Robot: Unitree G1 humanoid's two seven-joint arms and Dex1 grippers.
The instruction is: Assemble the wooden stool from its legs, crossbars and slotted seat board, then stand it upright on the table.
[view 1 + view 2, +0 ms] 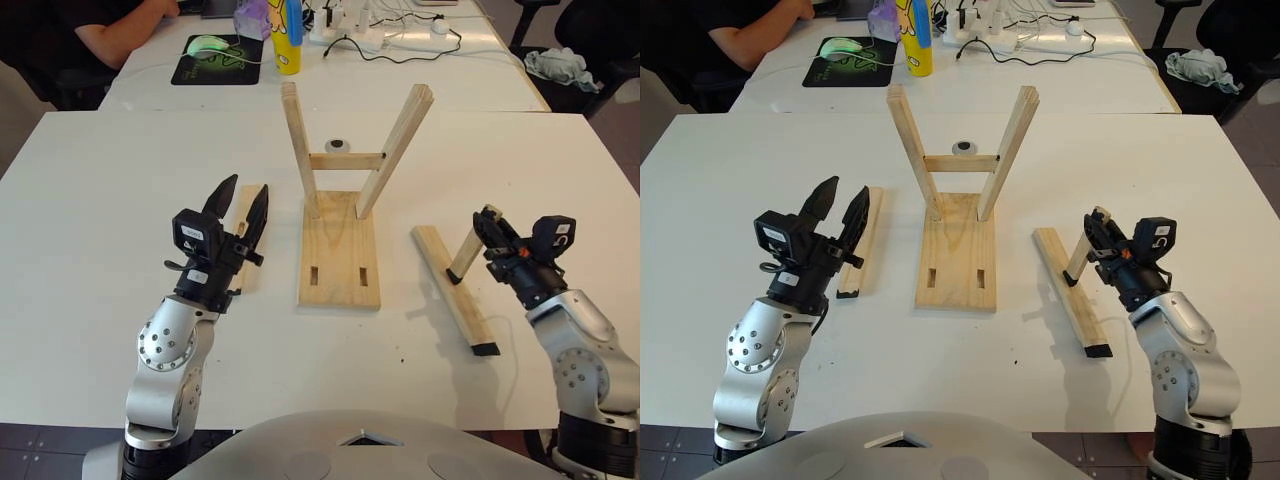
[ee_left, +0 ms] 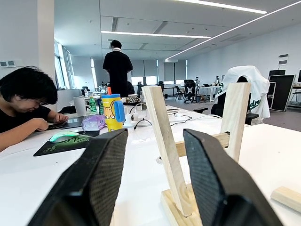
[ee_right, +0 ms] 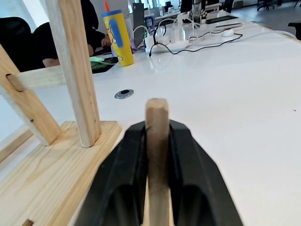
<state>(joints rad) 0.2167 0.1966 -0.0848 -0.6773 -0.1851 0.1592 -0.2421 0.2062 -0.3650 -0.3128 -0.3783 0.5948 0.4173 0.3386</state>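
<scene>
Wooden crossbar (image 1: 1080,256) pinched in my right gripper (image 1: 1095,226), its leg (image 1: 1072,293) flat on the table right of the seat board (image 1: 958,265). Left gripper (image 1: 845,192) spread by the spare leg (image 1: 854,266). Risk: lifting by the crossbar pulls the joint loose.

White table (image 1: 90,200) in an open office under ceiling strip lights (image 2: 155,34).

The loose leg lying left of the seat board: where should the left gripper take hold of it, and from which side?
Probably around its middle, coming from above. The loose leg lies flat, its length running away from the robot, with bare table along both long sides, so the fingers can close across its narrow width. The open left gripper is close by; the seat board lies apart.
</scene>
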